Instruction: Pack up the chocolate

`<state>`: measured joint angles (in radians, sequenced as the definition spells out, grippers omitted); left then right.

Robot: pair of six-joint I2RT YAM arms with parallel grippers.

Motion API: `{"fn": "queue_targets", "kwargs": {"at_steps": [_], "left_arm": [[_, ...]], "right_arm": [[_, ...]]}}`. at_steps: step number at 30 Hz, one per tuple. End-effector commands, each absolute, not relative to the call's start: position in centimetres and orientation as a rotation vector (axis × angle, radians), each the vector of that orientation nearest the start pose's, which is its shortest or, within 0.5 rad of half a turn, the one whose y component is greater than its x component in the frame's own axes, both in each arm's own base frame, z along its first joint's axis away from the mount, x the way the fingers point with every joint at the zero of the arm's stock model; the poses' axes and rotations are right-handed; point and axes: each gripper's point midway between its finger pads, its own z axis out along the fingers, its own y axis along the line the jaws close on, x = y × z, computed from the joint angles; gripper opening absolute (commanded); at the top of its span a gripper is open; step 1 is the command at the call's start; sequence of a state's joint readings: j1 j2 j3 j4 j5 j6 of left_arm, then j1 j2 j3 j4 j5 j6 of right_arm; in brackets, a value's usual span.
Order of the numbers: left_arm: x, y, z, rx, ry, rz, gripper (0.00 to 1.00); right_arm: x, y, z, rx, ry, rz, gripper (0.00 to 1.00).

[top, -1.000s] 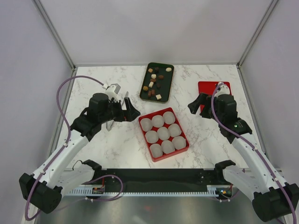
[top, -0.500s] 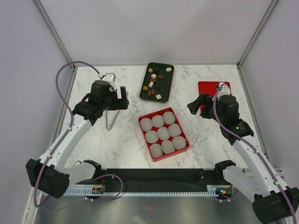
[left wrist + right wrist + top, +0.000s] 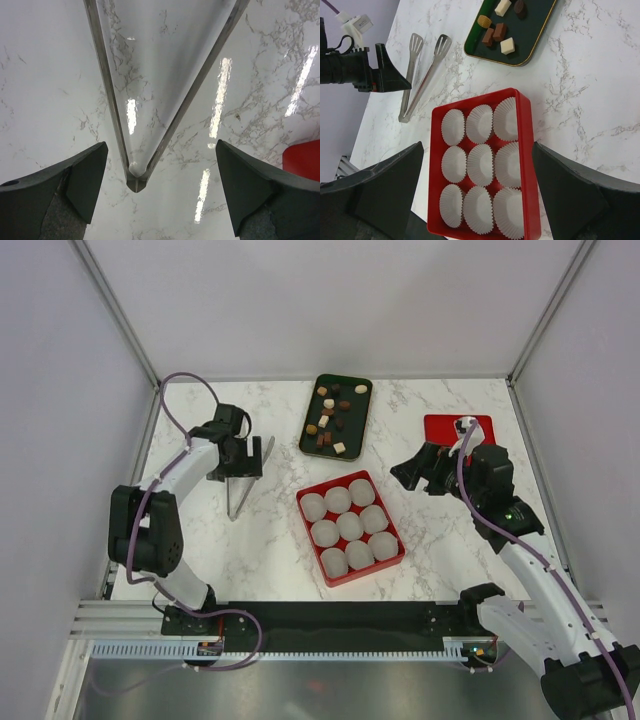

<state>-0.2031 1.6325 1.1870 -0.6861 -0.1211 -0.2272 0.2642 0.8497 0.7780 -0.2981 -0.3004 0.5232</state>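
The chocolate (image 3: pixel 323 422) lies loose on the dark tray (image 3: pixel 357 425), at 12 o'clock from the red box (image 3: pixel 372 569) of empty paper cups. The pieces look tiny, light and smooth, likely to skid or scuff, so each is best pinched lightly across its flat sides or middle. The left gripper (image 3: pixel 161 150) is spread wide astride the hinge end of the tongs (image 3: pixel 136 180) at the box's 9 o'clock, touching nothing. The right gripper (image 3: pixel 477 145) hangs released and empty at 1 to 2 o'clock.
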Motion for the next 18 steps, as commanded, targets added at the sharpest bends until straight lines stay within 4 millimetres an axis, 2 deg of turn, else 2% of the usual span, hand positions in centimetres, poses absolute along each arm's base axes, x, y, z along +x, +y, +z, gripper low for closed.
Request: {"fn": "queue_targets", "kwargs": {"at_steps": [1,9,11,18], "left_arm": [[36.2,-5.3,9.0,-0.022,2.667,0.059,0.97],[36.5,-4.5,6.0,-0.017,2.759,-0.014,0.95],[36.6,-4.9,5.3,0.0,2.78,-0.042,0.93],[36.7,-5.1,4.2,-0.001,2.797,-0.055,0.93]], "right_arm": [[27.0,15.3,24.7,-0.003,1.958,0.833,0.98],[27.0,15.3,24.6,-0.012,1.963,0.835,0.98],[27.0,15.3,24.7,-0.016,1.959,0.836,0.98],[27.2,15.4,24.5,-0.018,1.964,0.837,0.98]]}}
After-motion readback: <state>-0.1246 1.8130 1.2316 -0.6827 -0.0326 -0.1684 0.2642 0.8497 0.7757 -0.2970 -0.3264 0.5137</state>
